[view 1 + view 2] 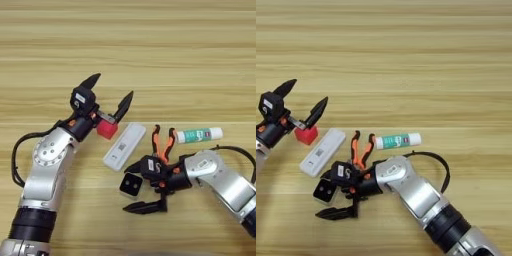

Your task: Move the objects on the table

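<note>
My left gripper (pixel 108 93) is open, its two black fingers spread wide and pointing toward the far side of the table (pixel 150 50). A red cube (pixel 106 130) lies on the wood right by the base of those fingers, not between the tips. My right gripper (pixel 127 192) reaches in from the right and is open, one finger on each side of the small black-topped block with two dots (pixel 131 185). Whether the fingers touch the block I cannot tell. The block rests on the table.
A white flat device (pixel 125 146) lies diagonally between the cube and the block. Orange-handled pliers (pixel 162 142) lie just behind my right wrist. A green-white tube (pixel 199 135) sits to their right. A black cable (pixel 438 165) loops off the right forearm.
</note>
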Action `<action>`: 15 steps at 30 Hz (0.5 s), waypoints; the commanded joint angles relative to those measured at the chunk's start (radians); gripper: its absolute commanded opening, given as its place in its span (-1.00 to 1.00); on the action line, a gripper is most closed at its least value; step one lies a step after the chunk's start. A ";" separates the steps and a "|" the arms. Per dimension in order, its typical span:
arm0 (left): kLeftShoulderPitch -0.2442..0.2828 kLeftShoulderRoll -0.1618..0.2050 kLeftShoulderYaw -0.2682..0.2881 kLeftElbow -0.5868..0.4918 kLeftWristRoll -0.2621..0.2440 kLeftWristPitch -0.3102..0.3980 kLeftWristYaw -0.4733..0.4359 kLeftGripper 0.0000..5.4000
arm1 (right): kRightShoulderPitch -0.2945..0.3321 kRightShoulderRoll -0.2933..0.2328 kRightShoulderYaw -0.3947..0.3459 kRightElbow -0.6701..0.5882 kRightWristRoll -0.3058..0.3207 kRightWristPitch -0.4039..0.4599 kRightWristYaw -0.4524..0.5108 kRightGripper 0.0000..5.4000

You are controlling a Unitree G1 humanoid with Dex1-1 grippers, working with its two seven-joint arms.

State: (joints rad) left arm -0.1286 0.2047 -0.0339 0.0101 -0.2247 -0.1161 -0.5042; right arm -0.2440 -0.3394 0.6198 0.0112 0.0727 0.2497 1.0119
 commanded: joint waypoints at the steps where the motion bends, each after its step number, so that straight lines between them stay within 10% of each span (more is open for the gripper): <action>1: 0.001 0.001 -0.001 -0.004 0.001 0.009 0.001 1.00 | 0.011 -0.014 -0.014 -0.017 -0.007 0.018 -0.006 0.92; 15: 0.000 0.000 -0.001 0.002 0.002 0.007 -0.001 1.00 | 0.043 -0.040 -0.095 -0.178 0.052 0.063 -0.026 0.99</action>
State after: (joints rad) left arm -0.1287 0.2042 -0.0345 0.0113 -0.2246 -0.1165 -0.5043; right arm -0.2107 -0.3567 0.5510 -0.1295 0.1066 0.2962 0.9900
